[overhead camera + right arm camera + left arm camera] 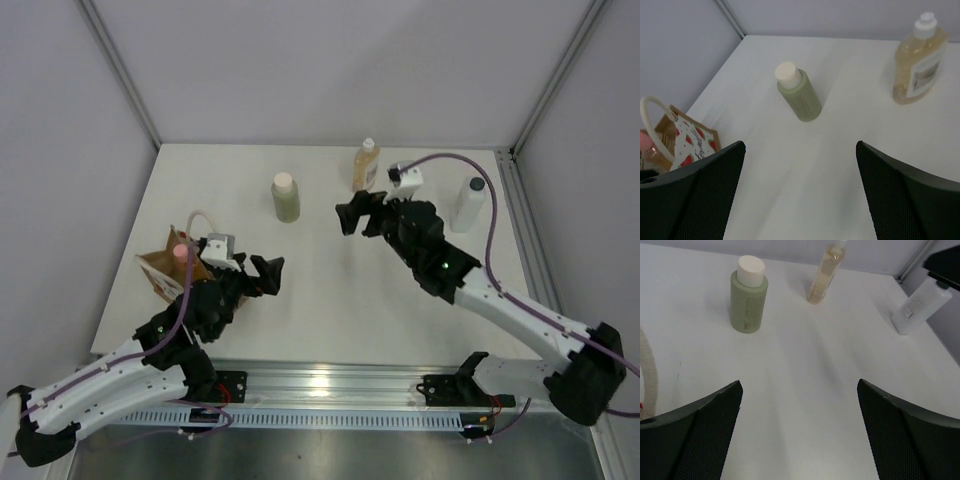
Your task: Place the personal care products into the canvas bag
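On the white counter (330, 290), three bottles stand upright, caps up.
The green bottle (286, 196), amber bottle (366, 165) and white bottle (468, 203) line the far side, well apart; a pink cap (180, 251) shows at the mouth of the canvas bag (165, 268) at the left edge. Both arms' jaws are spread wide, holding nothing.

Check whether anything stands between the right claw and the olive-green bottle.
Nothing visible does: bare table lies between the open right claw and the upright olive-green bottle; the amber bottle stands off to one side.
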Available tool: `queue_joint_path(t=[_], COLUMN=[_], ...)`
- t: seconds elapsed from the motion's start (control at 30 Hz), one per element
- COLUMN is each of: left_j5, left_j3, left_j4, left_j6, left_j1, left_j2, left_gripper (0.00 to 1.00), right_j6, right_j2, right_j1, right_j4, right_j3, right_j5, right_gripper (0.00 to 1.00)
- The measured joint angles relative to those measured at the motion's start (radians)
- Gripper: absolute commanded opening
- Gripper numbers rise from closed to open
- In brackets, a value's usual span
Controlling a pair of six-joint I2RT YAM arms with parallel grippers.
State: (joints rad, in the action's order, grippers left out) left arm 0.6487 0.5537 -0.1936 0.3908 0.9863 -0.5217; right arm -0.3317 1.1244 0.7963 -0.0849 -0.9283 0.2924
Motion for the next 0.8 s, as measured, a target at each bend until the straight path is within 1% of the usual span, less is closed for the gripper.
queue_joint_path(t=[0.1,0.23,0.37,0.47,0.67,0.8], left_j5=[0.012,0.038,0.053,0.059,0.065,0.064], left_j3=[-0.035,-0.043,-0.05,-0.06,-0.068,-0.068], left_j4=[0.031,0.052,0.059,0.061,0.063,0.064], left_j6=[0.0,0.001,0.007,0.012,0.021,0.027], left_j1=[0.0,0.005,0.013,0.014,0.016,0.016], left_j2=[0.07,0.152,0.18,0.19,0.19,0.191], left_gripper=[0.99,0.99,0.99,0.99,0.99,0.99], right_j6=[0.021,0.066,0.126,0.156,0.209,0.243], right_j2=[0.169,0.366,0.536,0.644,0.847,0.967], right_j1=[-0.056,-0.108,-0.129,-0.13,-0.126,-0.119], right_j4=[-0.035,-0.068,-0.094,-0.101,-0.109,-0.105], right_j3=[-0.127,-0.258,-0.372,-0.463,-0.644,-0.747], right_j5=[-0.089,-0.222,-0.348,-0.412,-0.473,-0.472], right_gripper=[0.97,0.99,0.99,0.99,0.99,0.99])
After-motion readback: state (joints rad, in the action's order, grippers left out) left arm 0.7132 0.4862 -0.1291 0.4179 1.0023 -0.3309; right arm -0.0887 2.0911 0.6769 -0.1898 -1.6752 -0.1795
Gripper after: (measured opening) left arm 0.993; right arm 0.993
